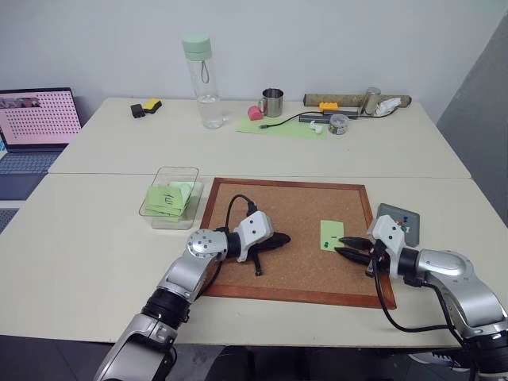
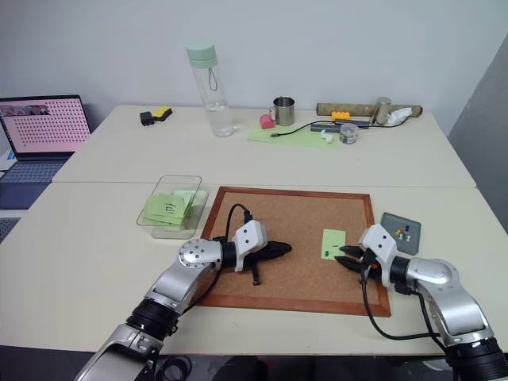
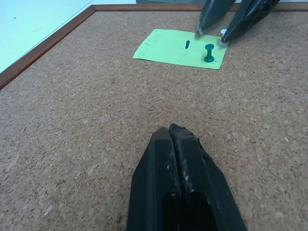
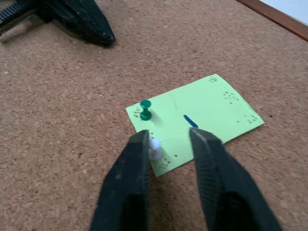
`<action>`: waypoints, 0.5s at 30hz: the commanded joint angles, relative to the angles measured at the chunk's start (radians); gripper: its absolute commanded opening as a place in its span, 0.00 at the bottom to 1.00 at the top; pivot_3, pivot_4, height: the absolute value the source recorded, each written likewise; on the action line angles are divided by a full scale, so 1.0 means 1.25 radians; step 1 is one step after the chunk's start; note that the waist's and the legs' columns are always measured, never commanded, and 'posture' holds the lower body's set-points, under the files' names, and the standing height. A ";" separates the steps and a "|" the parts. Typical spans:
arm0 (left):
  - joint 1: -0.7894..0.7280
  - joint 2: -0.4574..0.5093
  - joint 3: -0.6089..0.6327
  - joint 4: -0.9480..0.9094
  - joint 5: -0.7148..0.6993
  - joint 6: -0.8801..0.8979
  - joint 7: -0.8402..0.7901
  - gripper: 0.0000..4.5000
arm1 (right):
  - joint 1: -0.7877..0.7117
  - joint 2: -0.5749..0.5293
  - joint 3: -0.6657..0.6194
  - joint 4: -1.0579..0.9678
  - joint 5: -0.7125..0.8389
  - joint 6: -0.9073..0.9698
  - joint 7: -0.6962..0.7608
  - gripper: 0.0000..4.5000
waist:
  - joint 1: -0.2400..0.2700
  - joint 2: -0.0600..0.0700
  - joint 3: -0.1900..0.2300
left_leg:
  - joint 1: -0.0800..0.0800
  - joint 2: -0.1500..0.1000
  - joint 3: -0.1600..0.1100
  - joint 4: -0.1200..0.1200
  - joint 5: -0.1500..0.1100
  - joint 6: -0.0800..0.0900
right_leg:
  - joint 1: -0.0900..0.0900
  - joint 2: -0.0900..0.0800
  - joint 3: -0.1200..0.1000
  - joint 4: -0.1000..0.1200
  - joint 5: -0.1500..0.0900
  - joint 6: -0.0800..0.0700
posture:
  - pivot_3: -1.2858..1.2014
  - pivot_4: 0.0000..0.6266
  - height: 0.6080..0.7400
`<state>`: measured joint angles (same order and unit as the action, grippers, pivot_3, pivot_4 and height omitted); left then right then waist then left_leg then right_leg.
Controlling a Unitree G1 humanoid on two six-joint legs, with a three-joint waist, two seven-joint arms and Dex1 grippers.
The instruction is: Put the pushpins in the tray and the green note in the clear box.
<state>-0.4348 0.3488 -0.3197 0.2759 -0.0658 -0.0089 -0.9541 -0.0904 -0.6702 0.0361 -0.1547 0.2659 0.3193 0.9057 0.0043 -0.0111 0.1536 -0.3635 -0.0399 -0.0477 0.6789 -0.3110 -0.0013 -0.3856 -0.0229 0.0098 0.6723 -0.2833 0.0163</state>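
The green note lies on the cork board, near its right edge, pinned by a green pushpin and a white pushpin at the corner nearest the right gripper. That gripper sits low over the note's edge with its fingers apart, the white pin touching the inside of one finger; it looks like a grasp just closing, though whether the pin is actually pinched is hard to tell. The left gripper is fully closed, empty, resting on the bare cork well apart from the note. The tray sits on the table just right of the board with a few pins already inside. The clear box, left of the board, holds other green slips. Step in hand: pulling the white pin. Next move probably calls for a firm pinch on the pin head, a straight lift, then a carry over to the tray.
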 commanded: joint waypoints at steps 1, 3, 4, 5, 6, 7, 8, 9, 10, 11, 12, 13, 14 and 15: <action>0.019 0.017 -0.024 0.033 0.033 0.013 -0.012 0.00 | 0.003 -0.002 -0.008 -0.015 0.001 -0.012 0.000 0.05 | -0.001 0.000 0.000 | 0.000 0.000 0.000 0.000 0.000 0.000 | 0.000 0.000 0.000 0.000 0.000 0.000 | 0.52 0.24 1.00; 0.019 0.017 -0.024 0.036 0.034 0.011 -0.011 0.00 | 0.009 -0.002 -0.008 -0.021 0.002 -0.011 0.000 0.01 | -0.001 0.000 0.000 | 0.000 0.000 0.000 0.000 0.000 0.000 | 0.000 0.000 0.000 0.000 0.000 0.000 | 0.52 0.24 1.00; 0.019 0.016 -0.025 0.036 0.034 0.011 -0.011 0.00 | 0.011 -0.002 -0.009 -0.025 0.004 -0.011 0.001 0.01 | -0.001 0.000 0.000 | 0.000 0.000 0.000 0.000 0.000 0.000 | 0.000 0.000 0.000 0.000 0.000 0.000 | 0.52 0.24 1.00; 0.019 0.016 -0.025 0.038 0.035 0.010 -0.010 0.00 | 0.013 -0.002 -0.013 -0.032 0.009 -0.008 0.000 0.01 | -0.001 0.000 0.000 | 0.000 0.000 0.000 0.000 0.000 0.000 | 0.000 0.000 0.000 0.000 0.000 0.000 | 0.52 0.24 1.00; 0.018 0.015 -0.025 0.040 0.035 0.009 -0.009 0.00 | 0.012 0.000 -0.017 -0.037 0.014 -0.005 -0.001 0.01 | -0.001 0.000 0.000 | 0.000 0.000 0.000 0.000 0.000 0.000 | 0.000 0.000 0.000 0.000 0.000 0.000 | 0.52 0.24 1.00; 0.018 0.015 -0.026 0.042 0.035 0.008 -0.009 0.00 | 0.010 0.001 -0.021 -0.043 0.019 -0.001 -0.003 0.01 | -0.001 0.000 0.000 | 0.000 0.000 0.000 0.000 0.000 0.000 | 0.000 0.000 0.000 0.000 0.000 0.000 | 0.52 0.24 1.00; 0.018 0.015 -0.026 0.043 0.036 0.008 -0.008 0.00 | 0.010 0.002 -0.026 -0.047 0.024 0.002 -0.005 0.01 | -0.001 0.000 0.000 | 0.000 0.000 0.000 0.000 0.000 0.000 | 0.000 0.000 0.000 0.000 0.000 0.000 | 0.52 0.24 1.00; 0.018 0.014 -0.027 0.044 0.036 0.007 -0.007 0.00 | 0.010 0.003 -0.031 -0.053 0.031 0.007 -0.006 0.01 | -0.001 0.000 0.000 | 0.000 0.000 0.000 0.000 0.000 0.000 | 0.000 0.000 0.000 0.000 0.000 0.000 | 0.52 0.24 1.00; 0.018 0.014 -0.027 0.045 0.037 0.006 -0.006 0.00 | 0.010 0.004 -0.036 -0.059 0.036 0.011 -0.008 0.01 | -0.001 0.000 0.000 | 0.000 0.000 0.000 0.000 0.000 0.000 | 0.000 0.000 0.000 0.000 0.000 0.000 | 0.52 0.24 1.00; 0.018 0.014 -0.027 0.046 0.038 0.006 -0.005 0.00 | 0.010 0.003 -0.040 -0.064 0.040 0.014 -0.009 0.01 | -0.001 0.000 0.000 | 0.000 0.000 0.000 0.000 0.000 0.000 | 0.000 0.000 0.000 0.000 0.000 0.000 | 0.52 0.24 1.00; 0.017 0.014 -0.027 0.048 0.038 0.005 -0.003 0.00 | 0.011 0.002 -0.046 -0.071 0.046 0.018 -0.011 0.01 | -0.001 0.000 0.000 | 0.000 0.000 0.000 0.000 0.000 0.000 | 0.000 0.000 0.000 0.000 0.000 0.000 | 0.52 0.24 1.00; 0.017 0.014 -0.027 0.049 0.039 0.005 -0.002 0.00 | 0.012 0.001 -0.051 -0.079 0.052 0.022 -0.013 0.01 | -0.001 0.000 0.000 | 0.000 0.000 0.000 0.000 0.000 0.000 | 0.000 0.000 0.000 0.000 0.000 0.000 | 0.52 0.24 1.00; 0.016 0.014 -0.027 0.050 0.039 0.005 -0.002 0.00 | 0.013 0.001 -0.057 -0.088 0.059 0.027 -0.017 0.01 | -0.001 0.000 0.000 | 0.000 0.000 0.000 0.000 0.000 0.000 | 0.000 0.000 0.000 0.000 0.000 0.000 | 0.52 0.24 1.00; 0.016 0.014 -0.028 0.051 0.040 0.004 -0.001 0.00 | 0.013 0.003 -0.063 -0.096 0.066 0.033 -0.022 0.01 | -0.001 0.000 0.000 | 0.000 0.000 0.000 0.000 0.000 0.000 | 0.000 0.000 0.000 0.000 0.000 0.000 | 0.52 0.24 1.00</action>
<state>-0.4369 0.3494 -0.3270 0.2869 -0.0655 -0.0159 -0.9520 -0.0642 -0.6647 0.0135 -0.2056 0.3060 0.3597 0.8905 0.0036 -0.0111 0.1536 -0.3636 -0.0399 -0.0478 0.6789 -0.3110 -0.0013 -0.3856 -0.0230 0.0099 0.6723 -0.2833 0.0164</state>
